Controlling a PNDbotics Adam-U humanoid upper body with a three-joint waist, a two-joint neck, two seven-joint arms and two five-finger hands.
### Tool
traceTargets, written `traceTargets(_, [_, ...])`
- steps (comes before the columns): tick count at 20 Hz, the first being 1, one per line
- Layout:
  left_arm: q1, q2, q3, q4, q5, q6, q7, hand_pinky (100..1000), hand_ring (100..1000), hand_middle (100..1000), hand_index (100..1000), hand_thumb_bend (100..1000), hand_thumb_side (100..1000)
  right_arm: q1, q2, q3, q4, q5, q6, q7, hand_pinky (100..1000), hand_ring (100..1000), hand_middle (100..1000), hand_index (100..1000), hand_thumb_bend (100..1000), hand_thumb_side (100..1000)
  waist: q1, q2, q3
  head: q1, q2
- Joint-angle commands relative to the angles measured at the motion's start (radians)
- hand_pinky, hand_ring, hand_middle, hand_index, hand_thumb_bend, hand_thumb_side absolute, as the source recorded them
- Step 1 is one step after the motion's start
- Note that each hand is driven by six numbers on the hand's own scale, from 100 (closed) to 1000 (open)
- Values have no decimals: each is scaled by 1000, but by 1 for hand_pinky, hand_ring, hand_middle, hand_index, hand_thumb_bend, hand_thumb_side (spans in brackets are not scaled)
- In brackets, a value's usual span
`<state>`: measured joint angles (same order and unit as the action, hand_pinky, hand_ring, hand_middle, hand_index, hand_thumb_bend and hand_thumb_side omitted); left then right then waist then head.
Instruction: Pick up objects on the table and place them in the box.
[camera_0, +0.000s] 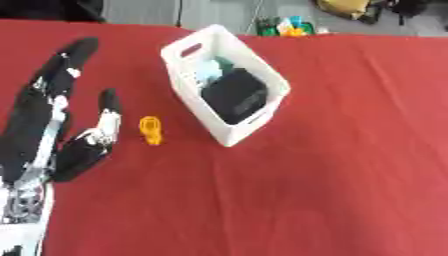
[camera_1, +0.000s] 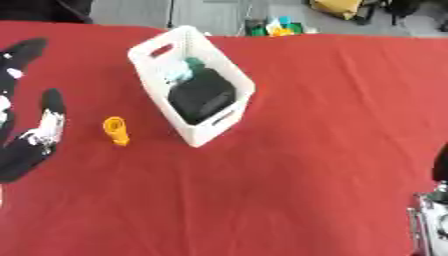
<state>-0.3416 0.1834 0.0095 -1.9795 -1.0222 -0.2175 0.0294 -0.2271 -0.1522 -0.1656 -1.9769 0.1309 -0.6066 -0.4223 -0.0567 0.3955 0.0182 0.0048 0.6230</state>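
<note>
The small orange object (camera_0: 151, 129) lies on the red desk (camera_0: 332, 165) between the left hand (camera_0: 66, 125), fingers spread and empty, and the white box (camera_0: 224, 84); it looks light, rigid, best pinched across its narrow middle.

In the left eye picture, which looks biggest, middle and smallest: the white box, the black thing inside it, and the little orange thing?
Largest to smallest, as they look:
1. White box
2. Black thing inside the box
3. Orange thing on the red cloth, clearly the smallest
</note>
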Motion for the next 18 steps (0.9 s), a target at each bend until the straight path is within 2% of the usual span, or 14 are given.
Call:
traceTargets(1, [-6, 22, 7, -17, -109, -22, -24, 997, 958, 946, 1000, 100, 940, -1, -11, -1, -23, -5, -4, 2, 760, 743, 634, 742, 100, 992, 1, -24, 0, 2, -7])
traceTargets(3, [-8, 22, 7, -14, -196, -48, -70, 1000, 987, 970, 1000, 100, 990, -1, -11, 0, -23, -4, -5, 3, 760, 743, 634, 741, 100, 992, 0, -24, 1, 3, -9])
traceTargets(5, [-9, 18, 4, -9, -243, -66, -115, 1000, 1000, 999, 1000, 100, 1000, 0, -10, 0, -23, -4, -5, 3, 760, 743, 634, 741, 100, 993, -1, -24, 1, 4, -11])
traceTargets(6, [-9, 16, 3, -4, -256, -72, -140, 1000, 1000, 1000, 1000, 139, 1000, 0, -10, 0, -23, -4, -5, 4, 760, 743, 634, 741, 100, 993, -1, -24, 1, 3, -12])
traceTargets(7, [-9, 14, 2, 1, -263, -75, -167, 1000, 1000, 1000, 1000, 139, 1000, 0, -10, 0, -23, -4, -5, 4, 760, 743, 634, 741, 100, 993, -1, -24, 1, 3, -13])
traceTargets(8, [-9, 13, 2, 2, -266, -76, -189, 1000, 1000, 1000, 1000, 200, 1000, 1, -10, 0, -23, -4, -5, 4, 760, 743, 634, 741, 100, 993, -1, -24, 1, 3, -14])
traceTargets(10, [-10, 12, 3, 7, -269, -70, -235, 1000, 1000, 1000, 1000, 225, 1000, 1, -9, 0, -23, -4, -5, 4, 760, 743, 634, 741, 100, 993, -1, -24, 0, 3, -17])
traceTargets(12, [-13, 10, -1, 22, -273, -61, -298, 1000, 1000, 1000, 1000, 197, 1000, 1, -9, 1, -23, -4, -5, 5, 760, 743, 633, 741, 100, 993, -1, -23, -1, 4, -21])
traceTargets(13, [-14, 9, -2, 29, -270, -56, -331, 1000, 1000, 1000, 1000, 153, 1000, 1, -8, 1, -23, -4, -5, 5, 760, 743, 633, 741, 100, 993, -1, -23, -2, 5, -23])
traceTargets(14, [-17, 8, -3, 33, -264, -51, -359, 1000, 1000, 1000, 1000, 153, 1000, 1, -8, 1, -23, -4, -5, 6, 760, 743, 633, 741, 100, 993, -1, -23, -2, 5, -24])
traceTargets(15, [-17, 5, -5, 36, -251, -46, -384, 1000, 1000, 1000, 1000, 100, 1000, 1, -7, 1, -23, -3, -4, 7, 760, 743, 633, 741, 100, 991, 0, -22, -2, 6, -25])
traceTargets(18, [-20, -1, -5, 51, -169, -27, -450, 1000, 1000, 1000, 1000, 100, 1000, 1, -5, 2, -23, -3, -2, 9, 760, 743, 633, 741, 100, 991, 1, -21, -3, 8, -28])
